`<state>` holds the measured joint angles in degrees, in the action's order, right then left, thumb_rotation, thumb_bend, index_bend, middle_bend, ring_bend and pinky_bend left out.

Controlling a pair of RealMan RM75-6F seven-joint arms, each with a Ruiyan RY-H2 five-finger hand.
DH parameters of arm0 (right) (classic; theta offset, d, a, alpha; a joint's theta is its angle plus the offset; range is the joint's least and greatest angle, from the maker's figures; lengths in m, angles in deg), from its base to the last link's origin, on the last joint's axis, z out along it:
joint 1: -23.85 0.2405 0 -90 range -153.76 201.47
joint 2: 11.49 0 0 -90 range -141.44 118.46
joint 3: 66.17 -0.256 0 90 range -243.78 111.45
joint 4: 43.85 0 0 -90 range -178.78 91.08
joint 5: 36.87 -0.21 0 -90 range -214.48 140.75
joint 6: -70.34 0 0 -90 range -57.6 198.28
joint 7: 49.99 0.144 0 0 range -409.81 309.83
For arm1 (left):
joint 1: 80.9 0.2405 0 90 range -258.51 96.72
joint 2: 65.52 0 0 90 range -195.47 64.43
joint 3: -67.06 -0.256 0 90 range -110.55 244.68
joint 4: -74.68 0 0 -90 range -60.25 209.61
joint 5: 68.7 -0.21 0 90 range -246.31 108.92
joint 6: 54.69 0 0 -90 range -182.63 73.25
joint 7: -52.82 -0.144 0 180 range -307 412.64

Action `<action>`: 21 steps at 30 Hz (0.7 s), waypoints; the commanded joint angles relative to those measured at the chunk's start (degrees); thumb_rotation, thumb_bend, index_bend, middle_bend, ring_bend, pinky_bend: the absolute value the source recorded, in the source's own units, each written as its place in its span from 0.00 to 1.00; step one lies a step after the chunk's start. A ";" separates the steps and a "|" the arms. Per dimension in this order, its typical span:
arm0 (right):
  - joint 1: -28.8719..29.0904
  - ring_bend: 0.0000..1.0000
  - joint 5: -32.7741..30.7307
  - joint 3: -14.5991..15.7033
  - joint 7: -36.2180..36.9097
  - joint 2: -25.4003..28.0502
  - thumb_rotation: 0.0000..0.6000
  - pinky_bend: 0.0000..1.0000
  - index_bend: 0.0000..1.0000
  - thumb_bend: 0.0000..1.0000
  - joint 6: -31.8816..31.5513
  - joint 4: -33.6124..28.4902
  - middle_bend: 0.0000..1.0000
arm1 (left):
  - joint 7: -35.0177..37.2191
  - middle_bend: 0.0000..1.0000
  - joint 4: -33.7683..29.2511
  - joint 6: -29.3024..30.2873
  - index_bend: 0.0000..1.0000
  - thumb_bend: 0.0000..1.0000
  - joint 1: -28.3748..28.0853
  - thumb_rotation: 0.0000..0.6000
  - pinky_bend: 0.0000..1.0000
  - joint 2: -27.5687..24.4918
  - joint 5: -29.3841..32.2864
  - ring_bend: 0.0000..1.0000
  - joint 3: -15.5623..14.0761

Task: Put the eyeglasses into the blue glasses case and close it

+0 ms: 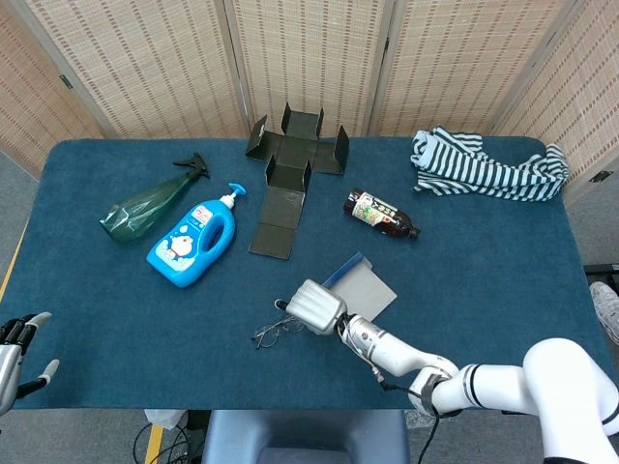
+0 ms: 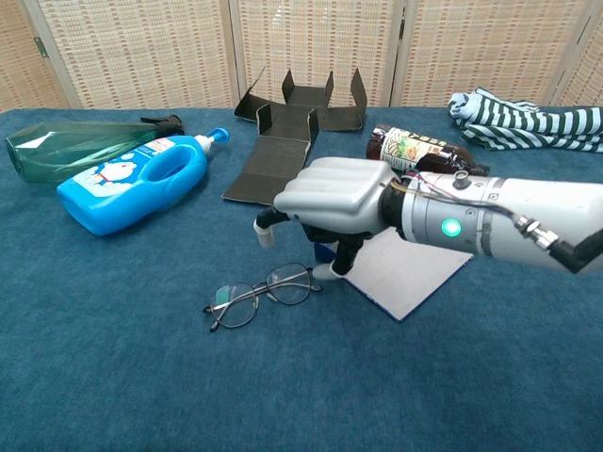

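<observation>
The thin-framed eyeglasses (image 2: pixel 259 294) (image 1: pixel 274 332) lie flat on the blue cloth, left of my right hand (image 2: pixel 330 202) (image 1: pixel 314 306). That hand is palm down with its fingers curled, and it is close to the right end of the frame, holding nothing. The blue glasses case (image 2: pixel 400 273) (image 1: pixel 360 287) lies open just right of the hand, its pale lining up and part of it hidden under the wrist. My left hand (image 1: pixel 14 348) shows only at the head view's lower left corner, off the table, fingers apart and holding nothing.
A blue detergent bottle (image 1: pixel 193 246) and a green spray bottle (image 1: pixel 145 205) lie at the left. Unfolded black cardboard (image 1: pixel 285 179) stretches from the middle to the back. A brown bottle (image 1: pixel 382 215) lies behind the case, and a striped cloth (image 1: pixel 488 164) is at the back right.
</observation>
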<state>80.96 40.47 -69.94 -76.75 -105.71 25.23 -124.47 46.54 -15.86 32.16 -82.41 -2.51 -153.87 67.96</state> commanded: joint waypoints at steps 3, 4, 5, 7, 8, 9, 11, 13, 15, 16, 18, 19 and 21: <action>0.35 1.00 -0.35 -0.91 0.31 -3.75 1.00 0.90 0.38 0.17 0.55 2.93 1.00 | 0.17 0.26 -0.04 0.25 0.23 0.30 0.26 1.00 0.30 -0.04 -0.07 0.23 -0.13; 0.49 1.00 -0.61 -1.13 0.22 -4.24 1.00 0.90 0.39 0.17 0.75 3.30 1.00 | 0.22 0.26 0.01 0.30 0.23 0.30 0.33 1.00 0.30 -0.04 0.00 0.23 -0.13; 0.61 1.00 -0.80 -1.32 0.28 -4.71 1.00 0.90 0.40 0.17 0.90 3.62 1.00 | 0.30 0.26 0.05 0.33 0.23 0.30 0.42 1.00 0.30 -0.06 0.06 0.23 -0.16; 0.85 1.00 -1.24 -1.67 0.65 -5.52 1.00 0.90 0.41 0.17 1.38 4.11 1.00 | 0.46 0.26 0.19 0.43 0.23 0.30 0.56 1.00 0.30 -0.12 0.19 0.23 -0.14; 0.94 1.00 -1.41 -1.80 0.73 -5.76 1.00 0.90 0.42 0.18 1.57 4.25 1.00 | 0.52 0.26 0.25 0.47 0.23 0.30 0.60 1.00 0.30 -0.13 0.22 0.23 -0.13; 1.03 1.00 -1.54 -1.90 0.73 -5.98 1.00 0.90 0.42 0.19 1.71 4.43 1.00 | 0.60 0.26 0.29 0.52 0.23 0.30 0.66 1.00 0.30 -0.16 0.23 0.23 -0.14; 1.25 1.00 -2.00 -2.08 0.40 -6.52 1.00 0.90 0.43 0.20 2.10 4.96 1.00 | 0.70 0.26 0.41 0.50 0.23 0.30 0.72 1.00 0.30 -0.17 0.25 0.23 -0.17; 1.43 1.00 -2.60 -2.28 0.06 -7.09 1.00 0.90 0.43 0.21 2.47 5.35 1.00 | 0.79 0.26 0.47 0.46 0.23 0.30 0.72 1.00 0.30 -0.13 0.23 0.23 -0.17; 1.57 1.00 -3.26 -2.56 -0.05 -7.69 1.00 0.90 0.44 0.21 2.76 5.75 1.00 | 1.01 0.26 0.57 0.56 0.23 0.30 0.76 1.00 0.30 -0.07 0.14 0.23 -0.16; 1.63 1.00 -3.53 -2.69 -0.11 -7.93 1.00 0.90 0.44 0.21 2.86 5.91 1.00 | 1.08 0.26 0.63 0.60 0.23 0.30 0.79 1.00 0.30 -0.05 0.10 0.23 -0.17; 1.74 1.00 -3.90 -2.93 -0.20 -8.41 1.00 0.90 0.44 0.22 2.90 6.26 1.00 | 1.16 0.26 0.75 0.62 0.23 0.30 0.82 1.00 0.30 -0.03 0.08 0.23 -0.18; 1.81 1.00 -4.14 -3.01 -0.28 -8.66 1.00 0.90 0.44 0.22 3.01 6.47 1.00 | 1.22 0.26 0.80 0.62 0.23 0.30 0.86 1.00 0.30 -0.05 0.09 0.23 -0.19; 1.94 1.00 -4.52 -3.11 -0.57 -8.95 1.00 0.90 0.44 0.24 3.19 6.79 1.00 | 1.28 0.26 0.85 0.70 0.23 0.30 0.91 1.00 0.30 -0.10 0.09 0.23 -0.16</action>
<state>82.84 36.00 -73.00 -77.27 -114.59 28.35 -117.75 47.83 -15.01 32.87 -81.50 -2.60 -153.79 67.80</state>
